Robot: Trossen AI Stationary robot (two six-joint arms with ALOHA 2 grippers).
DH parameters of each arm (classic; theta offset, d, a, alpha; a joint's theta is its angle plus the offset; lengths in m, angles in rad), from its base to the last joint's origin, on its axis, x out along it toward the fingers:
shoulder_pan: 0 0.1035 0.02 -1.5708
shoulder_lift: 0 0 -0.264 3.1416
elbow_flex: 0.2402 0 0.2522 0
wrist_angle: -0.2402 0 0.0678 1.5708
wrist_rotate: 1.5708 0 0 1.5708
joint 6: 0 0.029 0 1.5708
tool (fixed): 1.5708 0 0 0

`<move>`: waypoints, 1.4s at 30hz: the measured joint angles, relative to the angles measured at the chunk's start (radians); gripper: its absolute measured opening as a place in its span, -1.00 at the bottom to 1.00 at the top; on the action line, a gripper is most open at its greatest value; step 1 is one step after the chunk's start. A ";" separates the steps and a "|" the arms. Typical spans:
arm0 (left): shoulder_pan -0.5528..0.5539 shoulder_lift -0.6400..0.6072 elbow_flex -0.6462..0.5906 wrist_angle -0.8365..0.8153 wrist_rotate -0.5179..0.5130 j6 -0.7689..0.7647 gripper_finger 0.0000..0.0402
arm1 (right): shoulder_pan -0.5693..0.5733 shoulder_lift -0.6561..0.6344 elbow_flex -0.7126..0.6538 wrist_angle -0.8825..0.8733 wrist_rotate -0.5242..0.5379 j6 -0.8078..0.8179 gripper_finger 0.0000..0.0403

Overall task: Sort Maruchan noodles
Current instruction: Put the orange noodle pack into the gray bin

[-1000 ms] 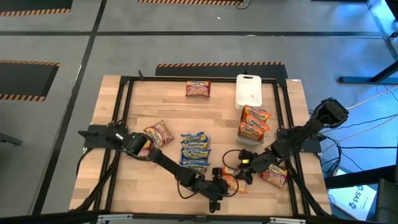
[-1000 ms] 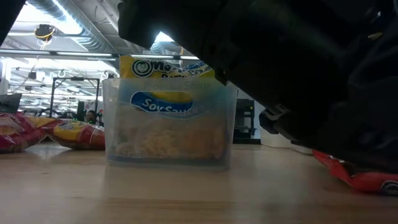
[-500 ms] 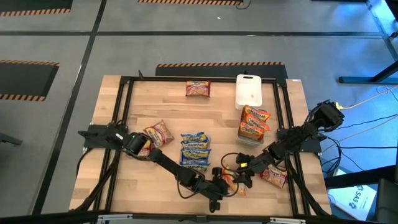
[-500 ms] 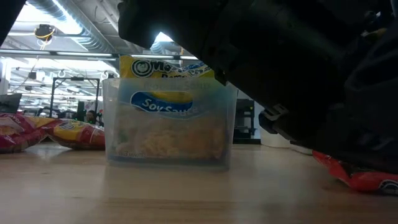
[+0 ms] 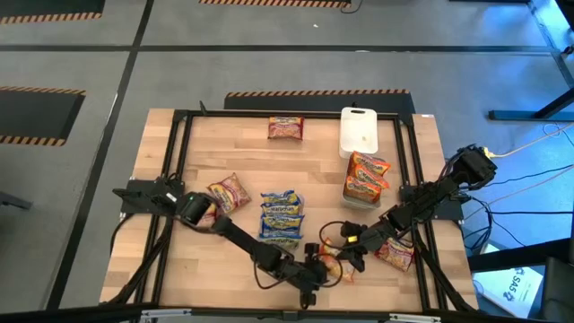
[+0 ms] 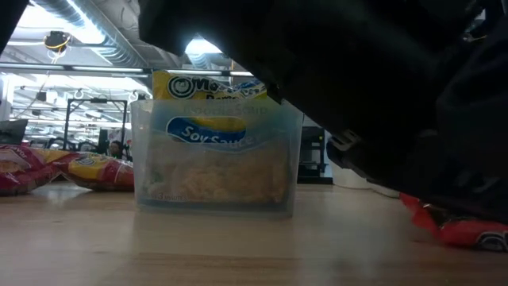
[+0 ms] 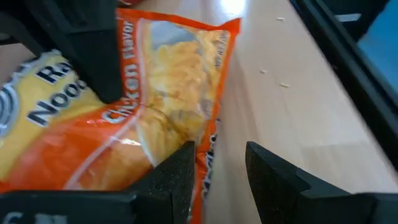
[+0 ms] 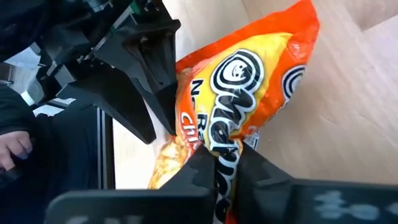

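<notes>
**Even light above, dark bulk down low**

Soft overhead light is falling evenly across the wooden table [image 5: 215, 152], casting only faint shadows. At table height, ceiling lamps [image 6: 198, 46] are glaring behind a near-black, backlit arm that is filling half the picture. Close up, the orange packet [image 7: 155, 87] is blurring, and daylight is washing out the tabletop beside it.

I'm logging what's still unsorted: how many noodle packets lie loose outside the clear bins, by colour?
Dark red packets: 4
Orange packet, pinched in the right claw: 1
Total: 5 in sight
</notes>
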State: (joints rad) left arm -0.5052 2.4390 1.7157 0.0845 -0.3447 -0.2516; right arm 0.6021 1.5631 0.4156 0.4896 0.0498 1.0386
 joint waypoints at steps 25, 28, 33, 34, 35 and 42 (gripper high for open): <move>-0.208 -0.446 -0.180 -0.634 -0.113 -0.049 -0.32 | 0.001 -0.359 0.354 -0.896 0.242 -0.233 -0.99; -0.209 -0.555 -0.338 -0.568 -0.150 -0.098 -0.32 | 0.000 -0.436 0.410 -1.070 0.356 -0.237 -0.99; -0.219 -0.780 -0.625 -0.362 -0.212 -0.112 -0.32 | 0.000 -0.534 0.464 -1.312 0.538 -0.288 -0.99; -0.219 -0.822 -0.681 -0.319 -0.217 -0.110 -0.32 | 0.000 -0.548 0.467 -1.335 0.577 -0.324 -0.99; -0.217 -0.863 -0.730 -0.273 -0.220 -0.104 -0.32 | 0.000 -0.561 0.468 -1.347 0.606 -0.372 -0.99; -0.185 -1.112 -1.009 0.011 -0.218 0.008 -0.32 | -0.031 -0.599 0.468 -1.531 0.635 -0.516 -0.99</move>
State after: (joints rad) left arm -0.6906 1.3271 0.7071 0.0956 -0.5625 -0.2435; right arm 0.5708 0.9646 0.8837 -1.0411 0.6844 0.5228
